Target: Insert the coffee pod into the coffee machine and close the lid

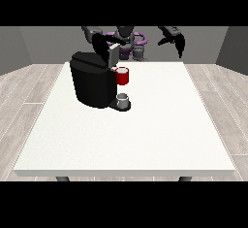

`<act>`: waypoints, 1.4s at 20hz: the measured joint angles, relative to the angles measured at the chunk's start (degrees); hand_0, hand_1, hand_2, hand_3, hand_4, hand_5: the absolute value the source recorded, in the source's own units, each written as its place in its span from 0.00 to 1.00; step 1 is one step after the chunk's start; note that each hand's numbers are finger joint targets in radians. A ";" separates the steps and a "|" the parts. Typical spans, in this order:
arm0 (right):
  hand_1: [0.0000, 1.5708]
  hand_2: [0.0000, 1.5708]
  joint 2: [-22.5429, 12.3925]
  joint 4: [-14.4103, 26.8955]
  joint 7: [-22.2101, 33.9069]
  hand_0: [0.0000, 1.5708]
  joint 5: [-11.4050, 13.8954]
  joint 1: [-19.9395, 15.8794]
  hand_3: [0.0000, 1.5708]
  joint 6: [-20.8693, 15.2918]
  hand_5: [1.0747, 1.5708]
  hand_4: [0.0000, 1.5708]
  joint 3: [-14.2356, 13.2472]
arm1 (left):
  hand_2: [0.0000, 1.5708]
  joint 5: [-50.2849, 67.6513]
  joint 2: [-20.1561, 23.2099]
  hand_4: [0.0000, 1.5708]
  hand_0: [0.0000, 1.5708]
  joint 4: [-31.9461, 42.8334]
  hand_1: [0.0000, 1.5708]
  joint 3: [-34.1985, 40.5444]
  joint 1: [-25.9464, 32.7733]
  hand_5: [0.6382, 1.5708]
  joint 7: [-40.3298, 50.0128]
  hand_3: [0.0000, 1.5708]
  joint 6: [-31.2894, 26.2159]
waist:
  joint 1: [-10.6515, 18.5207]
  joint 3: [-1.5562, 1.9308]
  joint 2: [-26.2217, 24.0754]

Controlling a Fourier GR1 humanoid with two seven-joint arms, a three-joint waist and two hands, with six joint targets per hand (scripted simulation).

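Observation:
A black coffee machine (92, 84) stands on the white table (160, 125), left of the middle. Its grey lid (114, 54) is tilted up and open. Below the lid a red round pod holder (123, 77) juts out at the machine's front, with a pale top that may be the coffee pod; I cannot tell. A small grey cup (123, 99) sits on the machine's base under it. The hand at the view's left (100, 46) hovers over the machine's top, just behind the lid. The hand at the view's right (177, 41) hangs in the air beyond the table's far edge, with its fingers pointing down and nothing in it.
The robot's torso (127, 40) stands behind the table's far edge. White table surface stretches to the right of the machine and towards the camera. Wooden floor surrounds the table.

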 measured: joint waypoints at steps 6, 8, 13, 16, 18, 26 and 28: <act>0.00 0.00 -0.59 -0.07 1.94 0.00 1.82 -1.55 0.00 -1.57 1.00 0.00 0.44 | 0.00 -0.50 -0.57 0.20 0.00 -1.23 0.00 -1.46 -0.69 1.00 0.81 0.00 0.30 | 1.10 0.24 0.86; 0.00 0.00 -0.73 -0.66 2.98 0.00 2.56 -1.44 0.00 -2.23 1.00 0.00 0.81 | 0.00 -0.83 -0.76 0.24 0.00 -1.29 0.00 -1.90 -0.62 1.00 0.93 0.00 0.46 | 1.38 0.35 0.89; 0.00 0.00 -2.63 -3.14 7.11 0.00 4.50 -2.35 0.00 -3.67 1.00 0.14 1.23 | 0.00 -1.10 -0.93 0.23 0.00 -1.22 0.00 -2.84 -1.64 1.00 0.29 0.00 -0.02 | 3.26 0.67 2.57; 0.00 0.00 -4.34 -4.32 9.72 0.00 6.25 -3.39 0.00 -4.49 1.00 0.17 1.52 | 0.00 -0.89 -1.22 0.24 0.00 -1.29 0.00 -3.28 -2.85 1.00 0.10 0.00 -0.36 | 4.74 0.89 3.74; 0.00 0.00 -5.47 -5.21 11.85 0.00 7.07 -4.23 0.00 -4.96 1.00 0.10 1.29 | 0.00 -0.71 -1.27 0.28 0.00 -1.25 0.00 -3.44 -3.77 1.00 -0.19 0.00 -0.65 | 5.91 1.06 4.67; 0.00 0.00 -9.12 -10.75 22.23 0.00 8.02 -5.63 0.00 -5.55 1.00 0.00 -0.41 | 0.00 -0.74 -1.59 0.27 0.00 -1.32 0.00 -5.06 -7.31 1.00 -0.46 0.00 -1.92 | 10.22 1.83 7.84; 0.00 0.00 -9.32 -11.92 23.23 0.00 8.49 -7.16 0.00 -6.14 1.00 0.00 -0.33 | 0.00 -0.47 -1.72 0.25 0.00 -1.22 0.00 -5.53 -8.21 1.00 -0.38 0.00 -2.62 | 12.29 1.74 8.48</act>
